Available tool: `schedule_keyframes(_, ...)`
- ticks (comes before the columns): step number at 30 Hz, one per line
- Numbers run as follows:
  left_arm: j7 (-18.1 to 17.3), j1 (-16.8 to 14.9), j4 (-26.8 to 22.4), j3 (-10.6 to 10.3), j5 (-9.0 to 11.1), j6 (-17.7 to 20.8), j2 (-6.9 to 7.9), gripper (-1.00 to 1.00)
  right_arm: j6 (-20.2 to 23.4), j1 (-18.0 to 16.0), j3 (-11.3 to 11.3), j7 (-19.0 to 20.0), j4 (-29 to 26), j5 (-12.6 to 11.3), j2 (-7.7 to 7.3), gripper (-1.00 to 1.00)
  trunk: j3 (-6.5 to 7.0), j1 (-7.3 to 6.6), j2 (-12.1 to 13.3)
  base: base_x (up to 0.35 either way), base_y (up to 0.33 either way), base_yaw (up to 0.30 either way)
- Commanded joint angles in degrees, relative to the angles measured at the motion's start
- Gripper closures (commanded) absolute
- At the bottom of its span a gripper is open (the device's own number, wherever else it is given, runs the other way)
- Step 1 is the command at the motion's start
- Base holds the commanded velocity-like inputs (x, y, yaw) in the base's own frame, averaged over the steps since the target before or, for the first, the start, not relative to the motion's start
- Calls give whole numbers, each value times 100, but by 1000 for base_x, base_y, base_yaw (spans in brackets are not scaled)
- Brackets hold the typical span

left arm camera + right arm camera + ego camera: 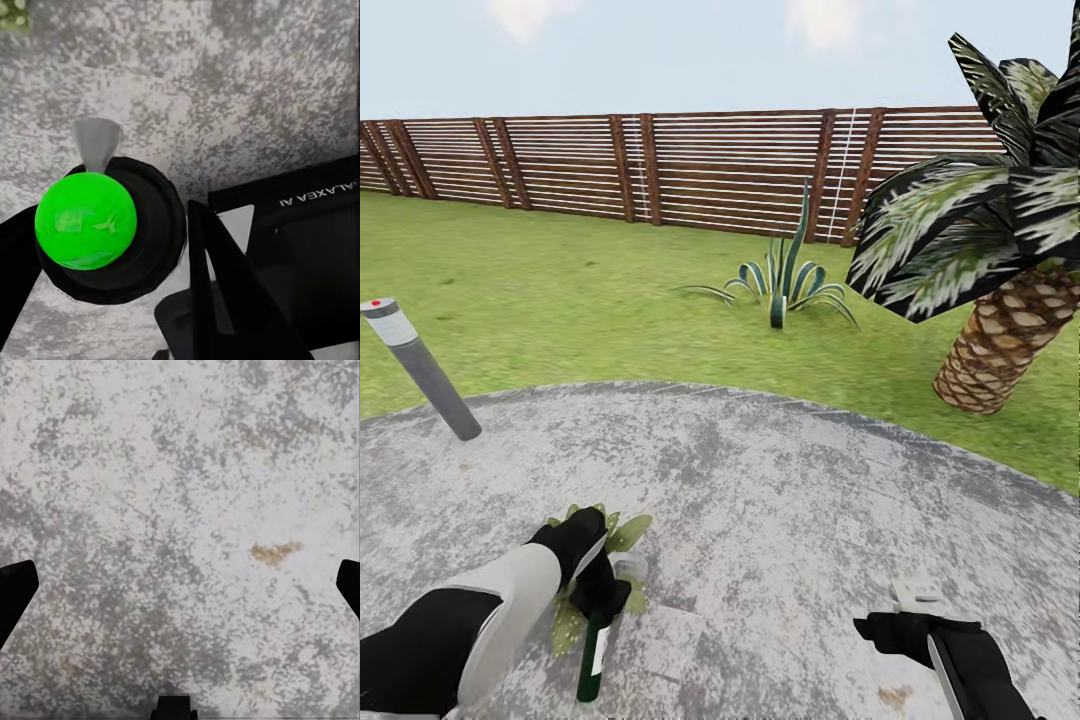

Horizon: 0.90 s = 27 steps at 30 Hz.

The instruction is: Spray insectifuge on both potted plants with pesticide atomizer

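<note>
My left gripper [596, 578] is shut on the pesticide atomizer [594, 655], a dark green-black bottle with a white label that sticks out below my hand. A pale grey part of the gripper sits beside the fingers. In the left wrist view the atomizer [112, 232] shows end-on as a dark round body with a bright green face, held between black fingers [225, 292]. One potted plant [626, 531] spreads green leaves directly under that hand; the other is out of view. Low over bare paving, my right gripper [905, 608] [180, 585] is open and holds nothing.
I stand on the round mottled-grey patio [790, 500]. A grey bollard lamp [422, 372] leans at its left edge. Beyond lie lawn [560, 300], a striped agave clump [787, 282], a palm [1000, 350] at right and the brown slatted fence [660, 170].
</note>
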Motion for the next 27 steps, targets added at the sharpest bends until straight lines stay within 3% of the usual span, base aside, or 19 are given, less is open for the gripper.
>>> schedule_keyframes(1, -62, -95, -7, -45, -34, 16, 5, 100, 19, -2, -5, 53, -6, 64, 1, -100, -5, -2, -2, -232, -117, 0)
schedule_keyframes(4, -62, -173, -7, -72, -45, 17, 8, 100, 18, -1, -5, 55, -6, 42, 0, -100, -5, -2, -2, -281, -130, 0)
schedule_keyframes(10, -70, -553, 1, -332, -44, 18, 2, 100, 18, -3, 1, 62, -7, 13, -1, -100, -5, -2, -2, -320, -112, 0)
schedule_keyframes(27, -75, -527, -26, -344, -38, 9, -66, 100, 37, -4, 20, 62, -14, 5, 1, -100, 12, -2, -2, -271, -38, 0)
